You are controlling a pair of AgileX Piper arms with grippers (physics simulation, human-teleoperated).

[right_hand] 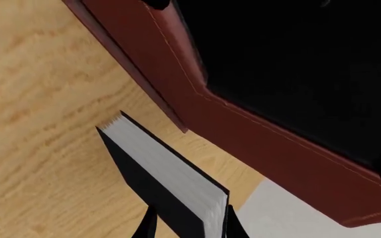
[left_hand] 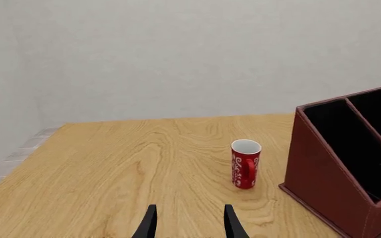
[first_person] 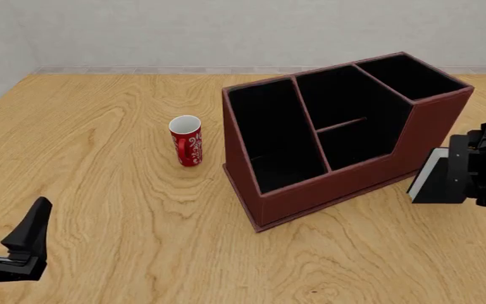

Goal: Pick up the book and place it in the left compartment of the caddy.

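Observation:
The black book (first_person: pixel 431 182) with white page edges is in my right gripper (first_person: pixel 455 174), which is shut on it just right of the caddy's (first_person: pixel 344 183) right end. I cannot tell if the book touches the table. In the right wrist view the book (right_hand: pixel 157 168) sits between the fingers of the right gripper (right_hand: pixel 187 225), beside the caddy's reddish-brown wall (right_hand: pixel 243 124). The left compartment (first_person: pixel 273 139) is a long black slot and holds nothing. My left gripper (first_person: pixel 7 221) is open and empty near the table's front left; it also shows in the left wrist view (left_hand: pixel 189 223).
A red cup with a white pattern (first_person: pixel 186 140) stands upright just left of the caddy, also in the left wrist view (left_hand: pixel 245 163), where the caddy (left_hand: pixel 323 173) is at the frame's right. The wooden table (first_person: pixel 99 126) meets a grey wall at the back.

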